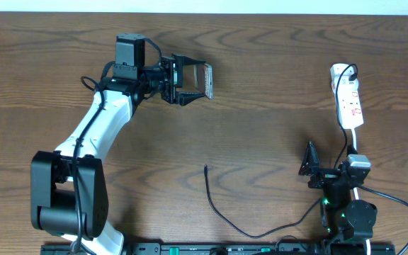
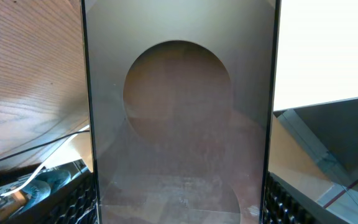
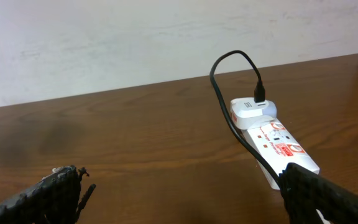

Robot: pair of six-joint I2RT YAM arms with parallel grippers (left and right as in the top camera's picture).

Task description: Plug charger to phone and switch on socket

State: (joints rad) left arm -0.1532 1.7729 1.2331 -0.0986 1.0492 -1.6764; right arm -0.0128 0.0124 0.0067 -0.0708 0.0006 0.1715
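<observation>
My left gripper [image 1: 198, 79] is shut on the phone [image 1: 208, 80], holding it on edge above the table's upper middle. In the left wrist view the phone's brownish-grey back [image 2: 179, 124] with its ring mark fills the space between the fingers [image 2: 179, 208]. The white socket strip [image 1: 348, 95] lies at the far right and also shows in the right wrist view [image 3: 272, 140]. The charger cable [image 1: 222, 212] runs from a white adapter on the strip [image 3: 252, 109] down along the front edge. Its free tip [image 1: 205, 168] lies on the table. My right gripper [image 1: 329, 168] is open and empty, short of the strip [image 3: 185, 205].
The wooden table [image 1: 261, 127] ends at a pale wall at the back. The strip's white cord [image 1: 355, 142] runs toward the right arm's base [image 1: 349, 216]. The left arm's base [image 1: 66, 198] stands at the front left.
</observation>
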